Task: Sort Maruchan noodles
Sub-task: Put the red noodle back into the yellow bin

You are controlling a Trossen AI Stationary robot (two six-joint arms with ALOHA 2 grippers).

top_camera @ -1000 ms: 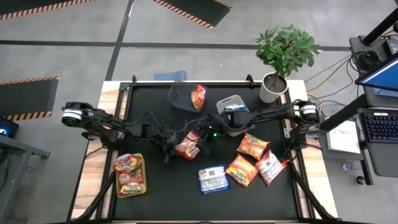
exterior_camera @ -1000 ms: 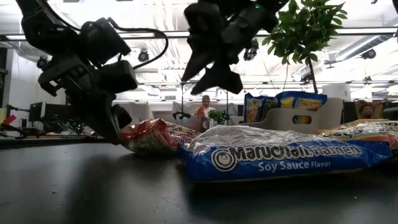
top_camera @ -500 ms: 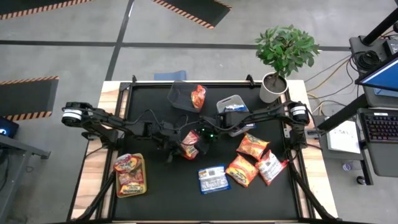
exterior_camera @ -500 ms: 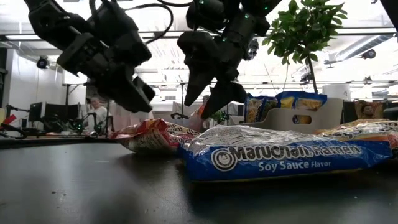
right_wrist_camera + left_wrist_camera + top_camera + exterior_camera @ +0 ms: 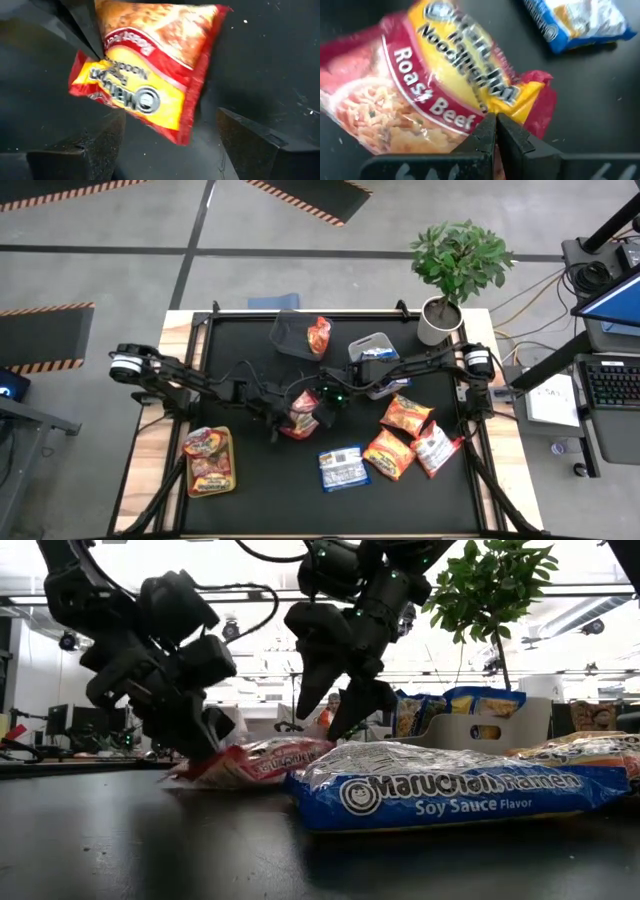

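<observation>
The roast beef packet [image 5: 300,414] sits near the middle of your desk [image 5: 250,490], pinched at one crimped end by the left gripper [image 5: 283,412]; its jaws are closed tight on the seam, as the left wrist view shows [image 5: 496,131]. In the low view the packet [image 5: 250,762] hangs slightly tilted, with the held end lowest, close to or touching the desk. Your right gripper [image 5: 326,402] hovers just at 2 o'clock of the packet with jaws spread wide, holding nothing; the packet [image 5: 150,95] lies between and beyond its fingers [image 5: 250,145] in the right wrist view.

The soy sauce packet [image 5: 343,466] lies at 5 o'clock from the held one, apart from it. Three more packets [image 5: 405,435] cluster at 4 o'clock, toward the desk's right edge. At 12 o'clock a grey bin [image 5: 290,333] holds an orange packet [image 5: 318,335]; a second bin [image 5: 372,347] at 1 o'clock holds a blue one. The yellow-green bin [image 5: 210,465] with red packets rests at 8 o'clock on the left edge. You have bare black surface at 6 to 7 o'clock and along the front edge.
</observation>
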